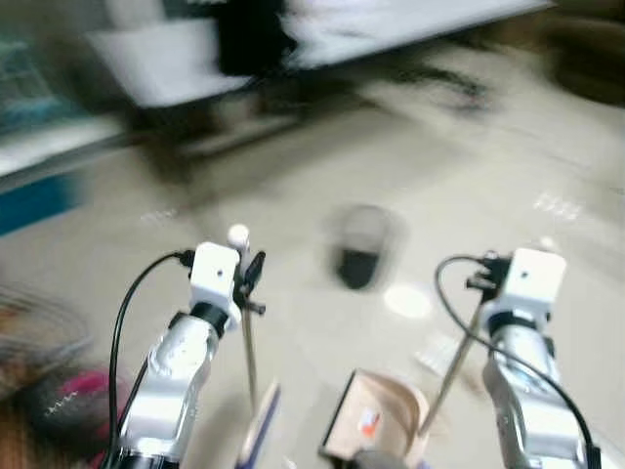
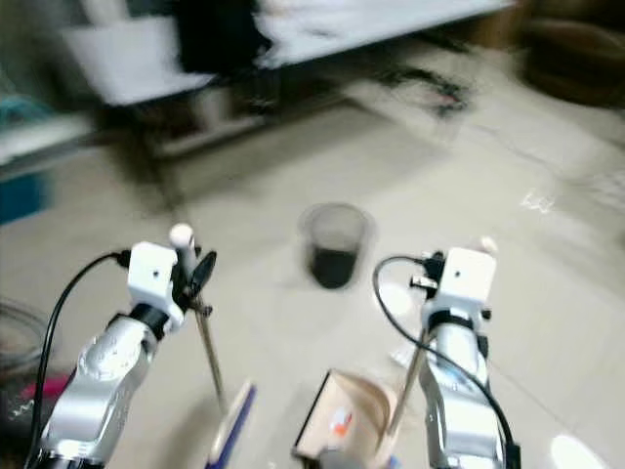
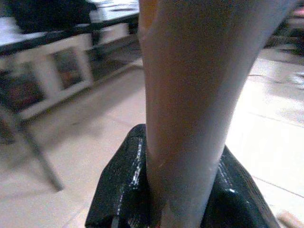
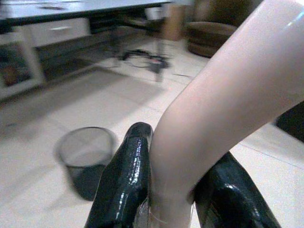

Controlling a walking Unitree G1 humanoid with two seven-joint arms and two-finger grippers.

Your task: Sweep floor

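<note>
My left gripper [image 1: 248, 278] is shut on the thin metal handle [image 3: 190, 95] of a broom. Its blue-edged head [image 1: 258, 422] hangs low between my arms. My right gripper [image 1: 487, 280] is shut on the pale handle [image 4: 213, 118] of a beige dustpan [image 1: 379, 420], which sits low in front of me. The black fingers [image 4: 126, 180] press that handle from both sides. On the light tiled floor ahead stands a dark mesh waste bin [image 1: 361, 246]. A white scrap [image 1: 406, 301] and some small debris [image 1: 436, 356] lie near it. The head views are blurred.
White desks and shelving [image 1: 166, 59] run along the far side, with dark cables [image 4: 142, 57] on the floor beneath. A brown armchair [image 4: 209, 33] stands at the far right. A blue box [image 1: 34, 200] and a pink object [image 1: 78, 391] are at my left.
</note>
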